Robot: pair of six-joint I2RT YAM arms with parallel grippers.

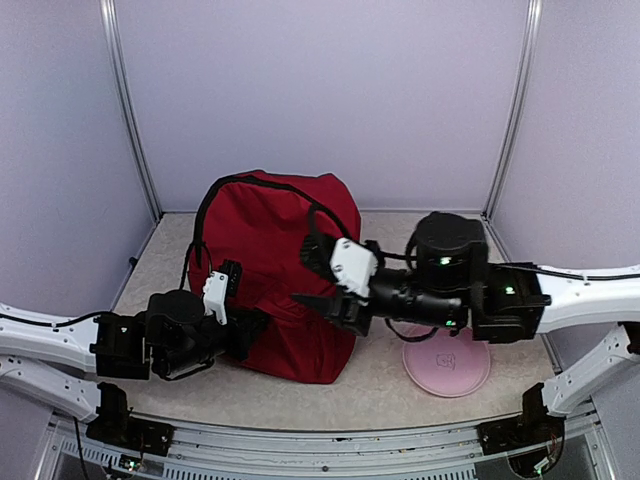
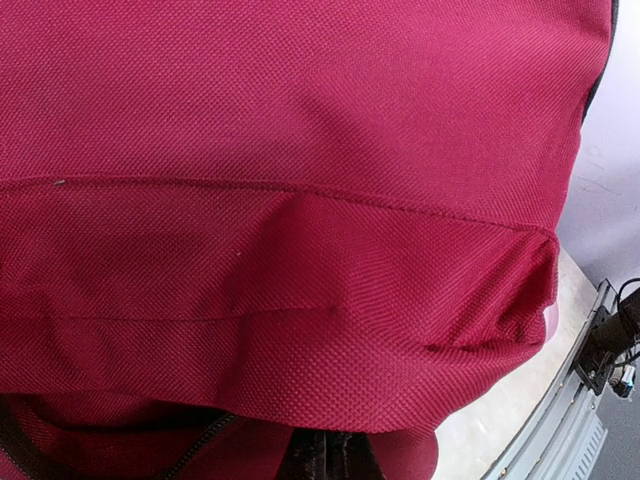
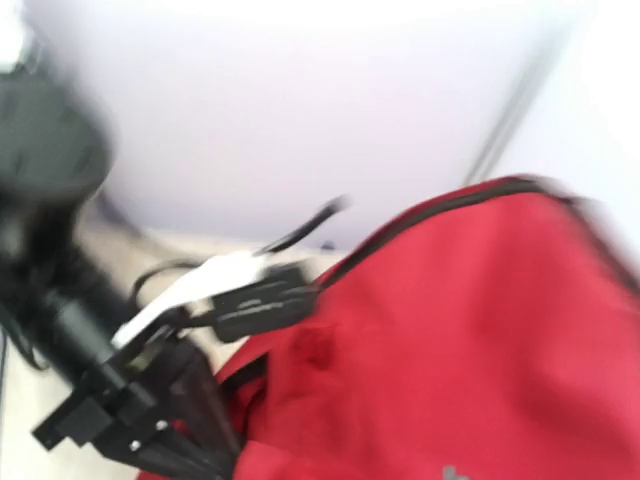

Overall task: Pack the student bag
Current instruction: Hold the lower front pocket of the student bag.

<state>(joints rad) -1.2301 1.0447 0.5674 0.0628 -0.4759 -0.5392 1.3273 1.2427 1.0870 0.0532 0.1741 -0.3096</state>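
Observation:
The dark red student bag (image 1: 270, 250) stands upright in the middle of the table, with black straps over its top. My left gripper (image 1: 250, 335) is at the bag's lower left edge. In the left wrist view its dark fingers (image 2: 318, 462) are closed together under a fold of red fabric (image 2: 300, 200), next to a black zipper (image 2: 200, 432). My right gripper (image 1: 318, 303) hovers over the bag's front and holds nothing; its fingers look spread. The right wrist view is blurred by motion and shows the bag (image 3: 480, 340) and my left arm (image 3: 120, 400); the right gripper's own fingers do not show there.
A pink plate (image 1: 447, 365) lies on the table to the right of the bag, under my right arm. A black cable loops beside it (image 1: 410, 330). Walls with metal posts close in the back and sides. The metal rail (image 2: 590, 400) marks the near edge.

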